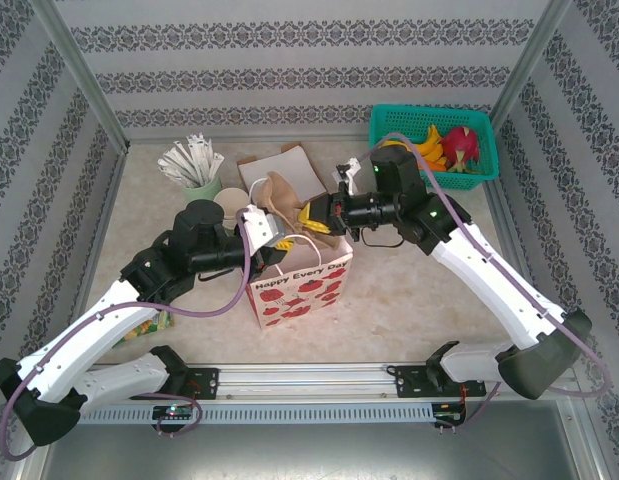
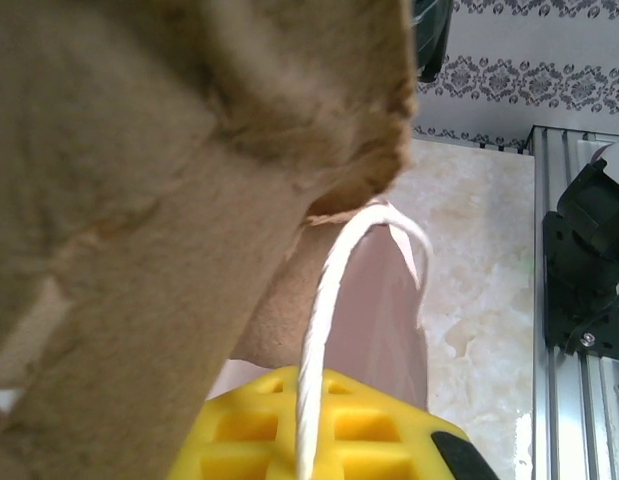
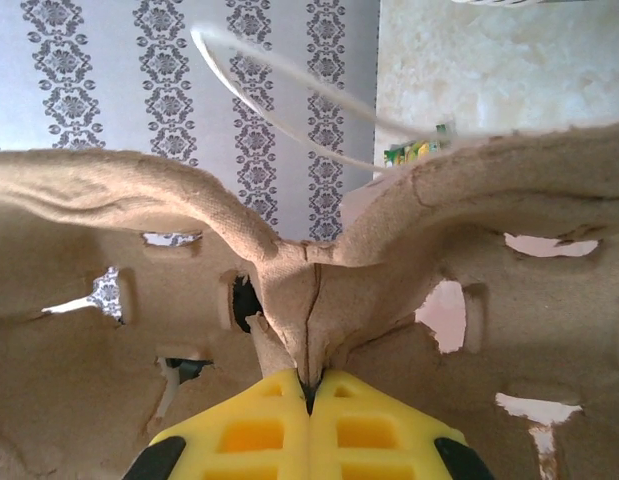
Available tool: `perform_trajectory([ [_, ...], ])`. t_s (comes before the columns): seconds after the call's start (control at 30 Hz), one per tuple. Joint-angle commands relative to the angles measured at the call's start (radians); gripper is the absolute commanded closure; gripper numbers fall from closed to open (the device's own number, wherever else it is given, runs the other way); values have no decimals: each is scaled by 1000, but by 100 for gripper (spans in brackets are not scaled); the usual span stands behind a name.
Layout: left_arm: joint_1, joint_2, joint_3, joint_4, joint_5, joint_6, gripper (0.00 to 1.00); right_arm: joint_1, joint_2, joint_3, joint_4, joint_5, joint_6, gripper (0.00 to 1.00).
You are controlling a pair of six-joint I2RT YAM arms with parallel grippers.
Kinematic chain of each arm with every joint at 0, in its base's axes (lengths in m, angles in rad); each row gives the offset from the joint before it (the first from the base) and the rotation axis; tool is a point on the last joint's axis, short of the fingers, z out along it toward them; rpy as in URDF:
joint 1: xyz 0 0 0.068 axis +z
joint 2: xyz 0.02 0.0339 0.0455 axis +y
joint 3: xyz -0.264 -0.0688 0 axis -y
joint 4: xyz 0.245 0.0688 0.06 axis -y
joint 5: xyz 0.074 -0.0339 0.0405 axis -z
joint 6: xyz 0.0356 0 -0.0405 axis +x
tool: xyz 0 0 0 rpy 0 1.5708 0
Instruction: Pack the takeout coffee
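**Both arms at the paper bag (image 1: 301, 285).** The left arm (image 1: 109, 320) is stretched from the bag's near left up to its left rim, with the forearm kept low. The left gripper (image 2: 307, 400) is closed, and the bag's white cord handle (image 2: 324, 300) lies across the top of the yellow fingers (image 2: 249, 430). The right arm (image 1: 489, 270) is bent at the elbow on the bag's right, and its wrist is held level over the far rim. The right gripper (image 3: 309, 395) is clamped tight on the central ridge of a brown pulp cup carrier (image 3: 309, 290), which is held above the bag's open mouth. The takeout coffee is just beyond the bag's far left corner, behind the left gripper.
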Motion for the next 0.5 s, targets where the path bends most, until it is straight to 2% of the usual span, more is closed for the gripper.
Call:
perform_trajectory([
  [0.0, -16, 5, -10, -1, -12, 28, 99, 12, -26, 37, 10, -35, -17, 100],
  [0.27, -16, 6, -10, -13, -20, 36, 100, 38, -54, -35, 106, -35, 42, 100],
  [0.47, -16, -7, -14, -11, 6, 43, 100, 8, -39, -96, 24, -1, -6, 100],
])
